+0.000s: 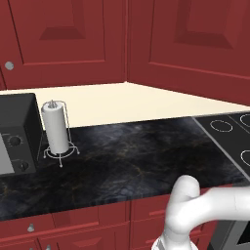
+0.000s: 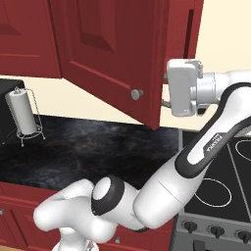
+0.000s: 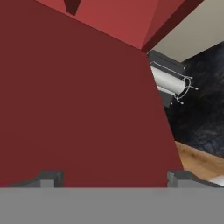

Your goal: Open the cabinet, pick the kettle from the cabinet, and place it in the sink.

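Obstacle, directly ahead of the hand [image 3: 113, 177]: inner face of the swung-out cabinet door [image 2: 117, 59], very close, across nearly the whole approach. Fingertips [image 3: 48, 178] spread wide.
Free room: beyond the door's far edge, over the dark counter [image 2: 98, 147].
Obstacle there: upright paper towel holder [image 2: 23, 117], well apart from the hand.

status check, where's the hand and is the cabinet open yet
Hand open, empty, close against the inner face of the cabinet door. Door swung partway open, knob free. Kettle not sighted. No door panel sits between the hand and the cabinet interior.
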